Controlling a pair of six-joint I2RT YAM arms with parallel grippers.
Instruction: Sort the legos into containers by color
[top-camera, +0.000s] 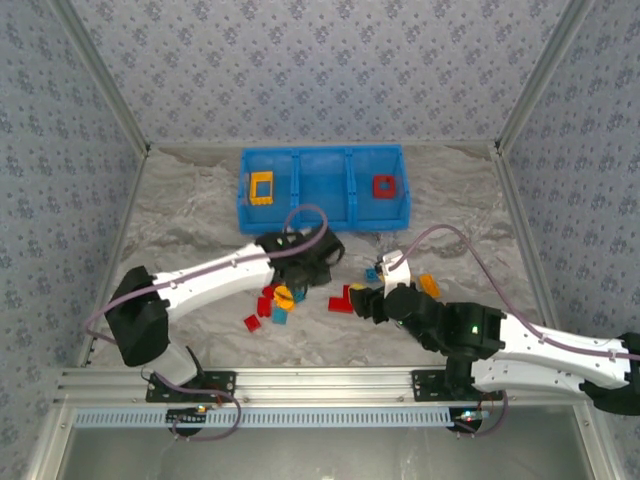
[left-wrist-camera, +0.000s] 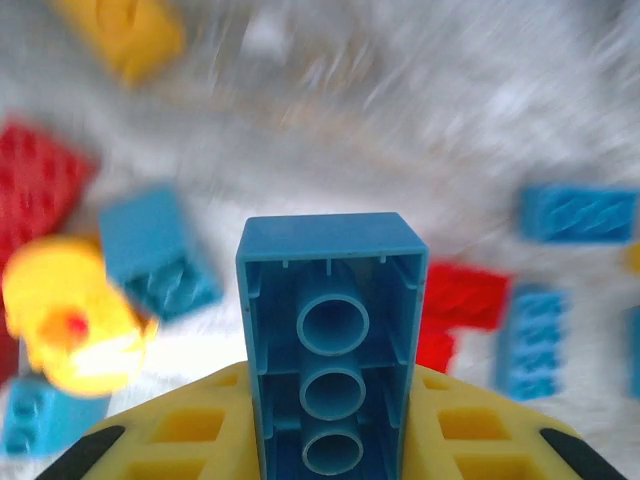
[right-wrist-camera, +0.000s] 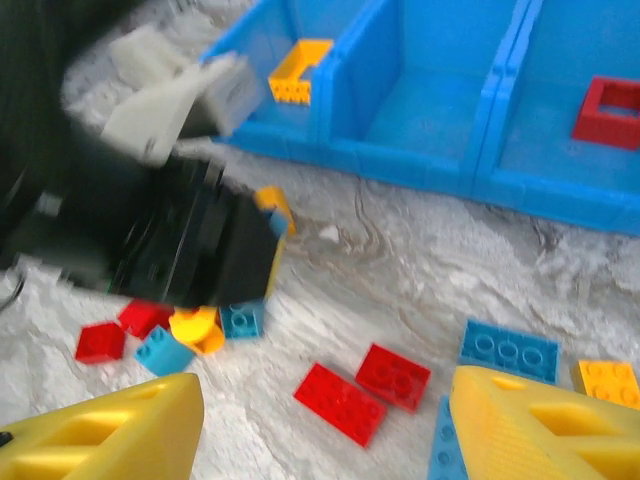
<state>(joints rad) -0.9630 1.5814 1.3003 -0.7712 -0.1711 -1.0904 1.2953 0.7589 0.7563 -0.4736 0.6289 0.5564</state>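
Your L gripper (left-wrist-camera: 330, 450) was clamped on 1 blue brick (left-wrist-camera: 332, 330), at the loose pile (top-camera: 275, 305) near the table's middle. R gripper (right-wrist-camera: 325, 430) hung open, holding nothing. Carry step, I'd judge. Next: carry it far to the bin (top-camera: 322, 218), empty mid compartment.

Loose legos (top-camera: 342, 298) lie before the containers (top-camera: 370, 224).
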